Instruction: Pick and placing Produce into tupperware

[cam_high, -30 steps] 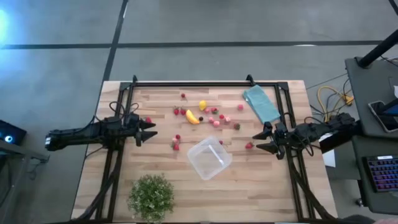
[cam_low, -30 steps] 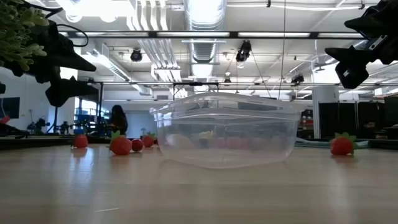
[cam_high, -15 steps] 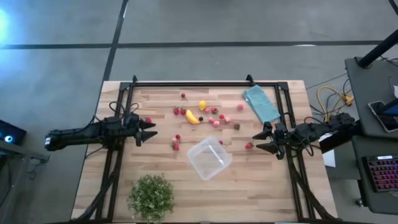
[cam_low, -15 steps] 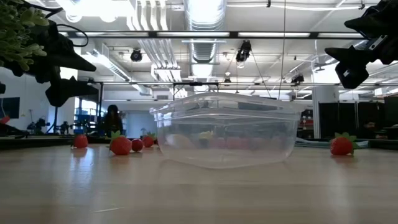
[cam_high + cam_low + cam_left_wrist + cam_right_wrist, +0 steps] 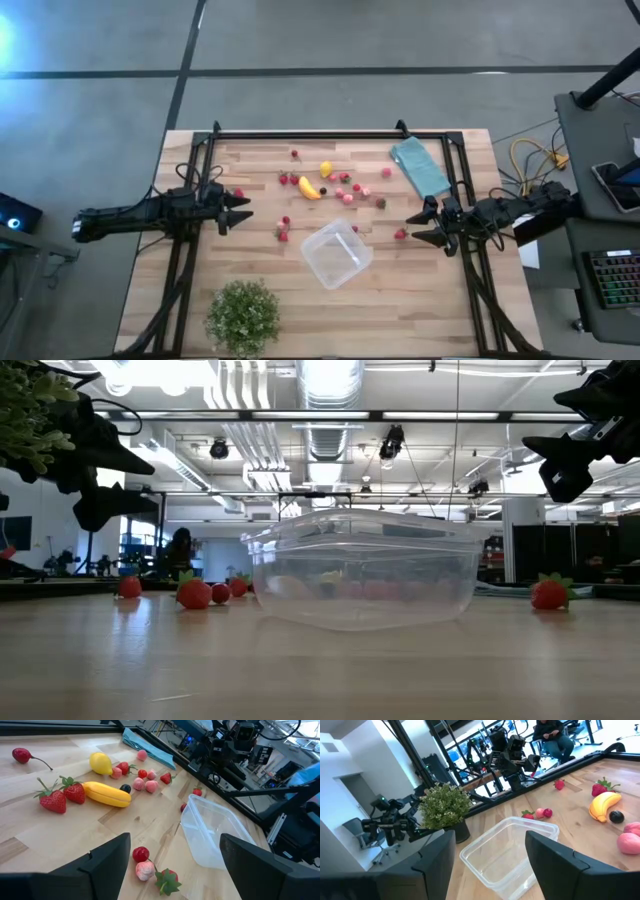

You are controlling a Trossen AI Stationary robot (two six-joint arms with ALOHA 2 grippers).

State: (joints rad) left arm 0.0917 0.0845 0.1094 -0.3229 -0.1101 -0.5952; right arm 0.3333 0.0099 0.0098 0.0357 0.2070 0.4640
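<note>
from above i see the clear tupperware point(image 5: 337, 254) sitting empty just below the centre of the wooden table point(image 5: 420, 300), the produce scattered above it: a banana point(image 5: 309, 188) and a lemon point(image 5: 325, 169) in the upper middle among red and pink berries, one strawberry point(image 5: 400, 234) to the box's right. the left gripper point(image 5: 243, 209) hovers at centre left with its fingers spread and nothing between them; the right gripper point(image 5: 419, 227) hangs at centre right beside that strawberry, fingers likewise parted and bare. a teal cloth point(image 5: 420, 166) lies upper right, a potted plant point(image 5: 242, 316) at lower left. at table level the tupperware point(image 5: 365, 568) fills mid-frame, strawberries point(image 5: 194, 592) to its left and one point(image 5: 549, 592) at far right. my left wrist camera shows banana point(image 5: 106, 794) and lemon point(image 5: 101, 763) in the upper left, the box point(image 5: 215, 835) centre right. my right wrist camera shows the box point(image 5: 507, 852) at lower centre, the plant point(image 5: 445, 805) behind it.
</note>
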